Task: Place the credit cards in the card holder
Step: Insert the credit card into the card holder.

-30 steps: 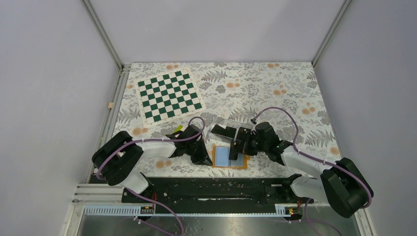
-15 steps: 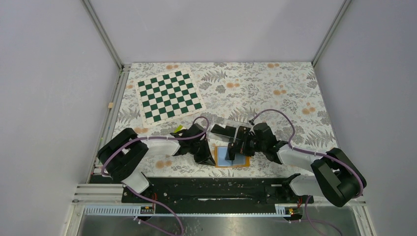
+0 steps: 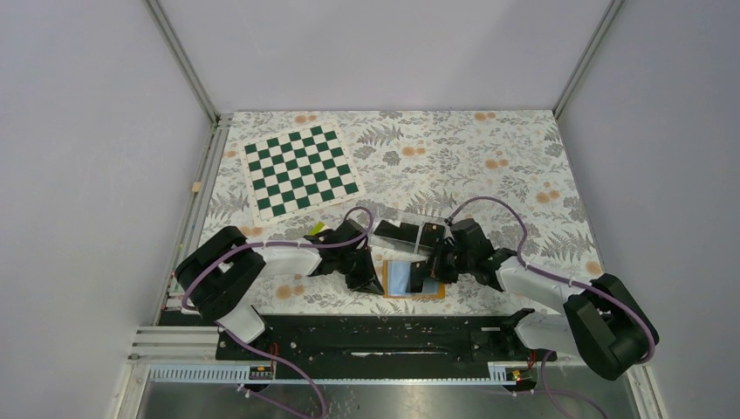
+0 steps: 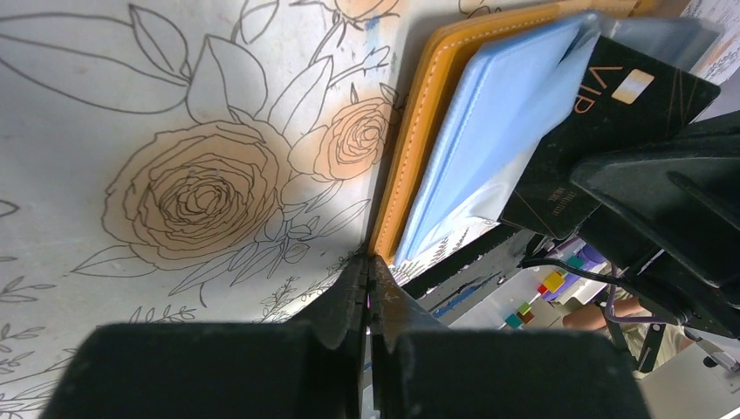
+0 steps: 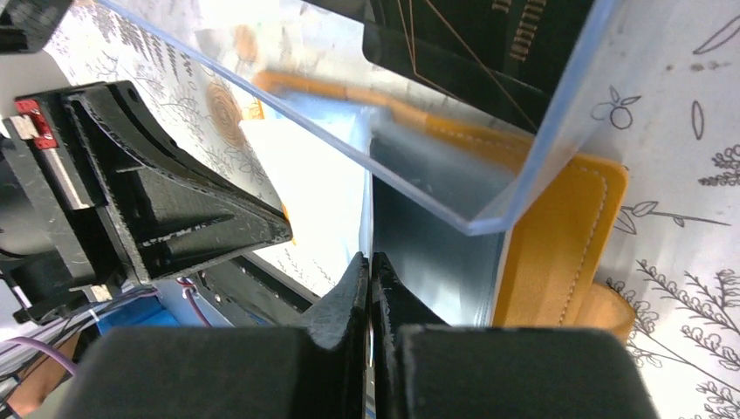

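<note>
The card holder [image 3: 395, 279] lies open on the table, orange outside [image 4: 419, 140] with light blue pockets inside. My right gripper [image 3: 428, 272] is shut on a black credit card [image 4: 611, 105] marked VIP. It holds the card tilted over the wallet, the card's lower end at the blue pocket. My left gripper [image 4: 368, 262] is shut on nothing, and its tips touch the near left corner of the wallet. In the right wrist view the orange wallet [image 5: 558, 236] lies just beyond my right gripper [image 5: 371, 262]. More black cards [image 5: 471, 44] rest in a clear box.
The clear plastic box [image 3: 410, 231] sits just behind the wallet, close over the right gripper. A green and white chessboard mat [image 3: 301, 170] lies at the back left. The black base rail [image 3: 375, 336] runs along the near edge. Grey walls and metal posts enclose the table.
My left gripper is still at the wallet's left edge. The right gripper has moved the black card down and across the blue inside of the wallet.
</note>
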Available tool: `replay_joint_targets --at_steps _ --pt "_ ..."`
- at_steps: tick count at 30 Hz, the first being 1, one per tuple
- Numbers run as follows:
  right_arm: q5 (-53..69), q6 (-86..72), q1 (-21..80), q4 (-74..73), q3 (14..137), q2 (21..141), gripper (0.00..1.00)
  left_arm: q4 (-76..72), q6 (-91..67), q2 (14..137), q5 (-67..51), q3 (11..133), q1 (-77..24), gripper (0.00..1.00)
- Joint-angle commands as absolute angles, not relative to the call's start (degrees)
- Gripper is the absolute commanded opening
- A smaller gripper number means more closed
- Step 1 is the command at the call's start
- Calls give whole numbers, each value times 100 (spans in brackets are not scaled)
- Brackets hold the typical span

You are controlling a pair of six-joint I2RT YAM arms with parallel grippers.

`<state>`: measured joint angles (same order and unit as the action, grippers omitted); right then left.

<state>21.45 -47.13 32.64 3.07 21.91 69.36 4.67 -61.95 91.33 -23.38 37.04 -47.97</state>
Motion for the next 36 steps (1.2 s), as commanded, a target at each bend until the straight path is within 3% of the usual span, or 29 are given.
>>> replay_joint_targets --at_steps 1,11,22,36 --pt "2054 -4422 3305 -465 2327 6971 0 656 -6053 9441 -1944 3733 -4863 0" --pt "3009 -4214 3292 412 2538 8011 0 771 -5900 9611 -2006 3914 -4858 0" --pt "2385 -3400 3304 -1683 3225 8096 0 1054 -5700 9801 -1984 4206 -4860 0" --pt "2792 -3166 3302 -2083 3461 8432 0 1567 -5319 9953 -1854 4643 -4857 0"
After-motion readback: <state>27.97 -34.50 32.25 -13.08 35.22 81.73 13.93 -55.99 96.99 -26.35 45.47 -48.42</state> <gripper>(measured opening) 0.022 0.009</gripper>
